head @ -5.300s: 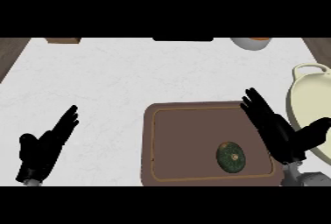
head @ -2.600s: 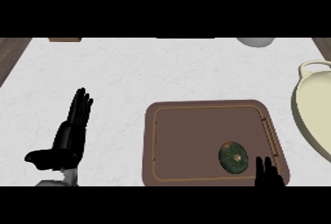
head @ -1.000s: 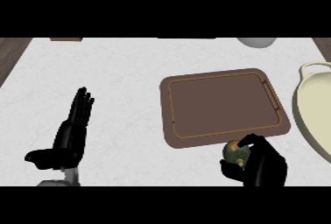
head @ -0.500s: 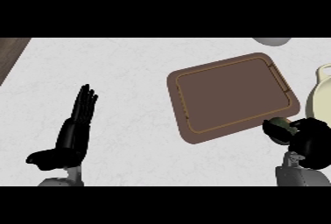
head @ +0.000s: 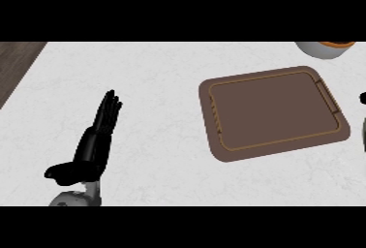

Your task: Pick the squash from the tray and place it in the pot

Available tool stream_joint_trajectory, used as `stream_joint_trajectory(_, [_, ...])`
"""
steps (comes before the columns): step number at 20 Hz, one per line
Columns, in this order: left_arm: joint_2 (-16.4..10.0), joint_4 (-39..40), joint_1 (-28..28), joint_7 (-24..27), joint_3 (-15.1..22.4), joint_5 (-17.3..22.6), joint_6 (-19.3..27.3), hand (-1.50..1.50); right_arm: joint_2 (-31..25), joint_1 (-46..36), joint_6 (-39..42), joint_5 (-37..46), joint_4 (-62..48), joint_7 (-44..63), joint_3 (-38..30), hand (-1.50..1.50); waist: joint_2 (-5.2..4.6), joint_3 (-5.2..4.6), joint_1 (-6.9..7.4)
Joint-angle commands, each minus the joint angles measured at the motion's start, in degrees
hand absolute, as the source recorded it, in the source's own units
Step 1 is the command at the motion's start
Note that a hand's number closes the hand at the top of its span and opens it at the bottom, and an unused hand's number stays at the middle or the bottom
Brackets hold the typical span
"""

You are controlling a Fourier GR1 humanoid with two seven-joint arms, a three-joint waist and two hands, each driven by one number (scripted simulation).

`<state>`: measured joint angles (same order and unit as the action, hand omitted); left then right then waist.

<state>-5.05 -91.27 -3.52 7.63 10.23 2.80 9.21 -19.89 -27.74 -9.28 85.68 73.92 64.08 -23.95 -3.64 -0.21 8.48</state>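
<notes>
Resting at the lower left, my left hand (head: pixel 91 147) stays flat-fingered, holding nothing. Since half a second ago the tray (head: pixel 275 114) has slid rightward in view; my right hand (head: pixel 362 99) is only a sliver at the edge, grip untellable, squash out of sight.

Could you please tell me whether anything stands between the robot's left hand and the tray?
Nothing visible does: only bare counter lies between the open left hand and the tray. The tray's surface holds nothing, and neither squash nor pot shows in this view.
</notes>
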Motion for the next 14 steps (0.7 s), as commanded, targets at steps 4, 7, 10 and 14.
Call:
stream_joint_trajectory(4, [0.54,0.96,-2.21,-0.75,0.51,-0.32,-0.09,0.0,-8.5,-13.35,6.39,11.37,-14.25,12.4,-5.45,1.5,-0.08,0.07,1.91])
stream_joint_trajectory(7, [1.08,1.26,-2.26,-1.69,1.66,-0.83,-0.01,0.0,-10.78,-17.03,7.16,15.3,-19.28,13.95,-7.41,1.5,0.13,0.2,1.35])
stream_joint_trajectory(10, [1.83,1.94,-3.08,-0.99,1.37,-1.21,0.92,0.0,-11.75,-20.7,7.17,19.02,-23.2,16.2,-8.95,1.5,0.18,0.24,1.04])
stream_joint_trajectory(14, [1.64,2.96,-2.36,-0.43,-0.03,-0.54,1.15,0.0,-11.66,-24.2,8.03,24.06,-27.66,19.32,-10.5,1.5,0.82,0.22,-0.02])
